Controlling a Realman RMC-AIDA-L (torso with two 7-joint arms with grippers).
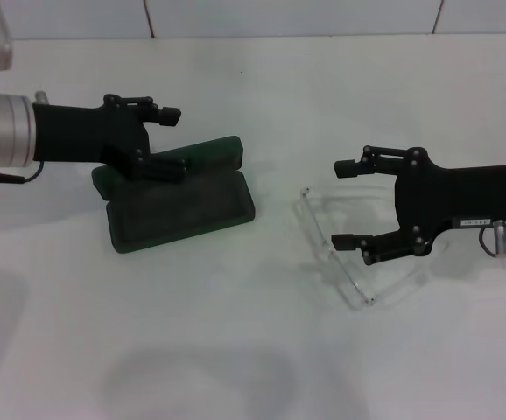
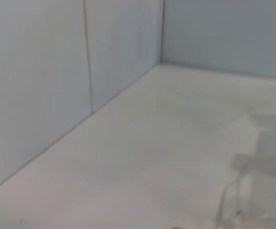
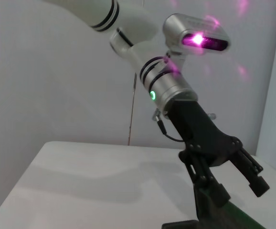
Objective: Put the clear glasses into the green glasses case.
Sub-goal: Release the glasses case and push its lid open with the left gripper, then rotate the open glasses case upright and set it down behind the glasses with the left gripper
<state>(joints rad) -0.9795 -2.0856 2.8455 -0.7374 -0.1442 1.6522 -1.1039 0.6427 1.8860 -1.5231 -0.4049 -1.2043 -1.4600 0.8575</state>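
Head view: green glasses case (image 1: 183,203) sits open, left of centre on the white desk (image 1: 253,350), dark matte lining up, rounded corners. Left gripper (image 1: 171,140) is over its raised lid, fingers spread, lower one on the lid edge. Clear glasses (image 1: 340,254) lie right of centre, transparent thin frame. Right gripper (image 1: 347,203) is above them, fingers spread. Right wrist view alone shows left gripper (image 3: 238,188) from the front plus case edge (image 3: 209,220). Left wrist view: blurry glasses (image 2: 252,191) at lower right.
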